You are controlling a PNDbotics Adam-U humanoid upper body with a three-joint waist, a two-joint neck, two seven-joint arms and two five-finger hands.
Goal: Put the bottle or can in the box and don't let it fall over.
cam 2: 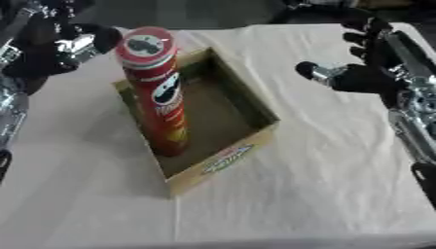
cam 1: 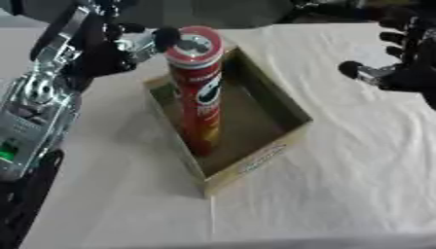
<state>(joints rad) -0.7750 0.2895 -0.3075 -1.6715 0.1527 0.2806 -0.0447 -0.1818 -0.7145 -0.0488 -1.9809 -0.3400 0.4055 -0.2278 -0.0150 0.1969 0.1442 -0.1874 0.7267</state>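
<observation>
**Tall can standing in the box, left hand just beside its top**

The red crisp can (cam 1: 197, 92) stands upright inside the shallow cardboard box (cam 1: 271, 151), its base on the box floor close to the left wall. The left hand (cam 1: 128, 46) sits just beside the can's lid, fingers spread wide and holding nothing; one fingertip looks very near the rim, though contact cannot be told. The right hand (cam 2: 366, 73) hovers open above the white-clothed table (cam 2: 340, 185), well apart from the box.

The placing looks done; what remains is a clean retreat. A tall, narrow can tips easily from a nudge at the top, so the left hand should draw away sideways and up, fingers kept straight, never sweeping across the lid.
</observation>
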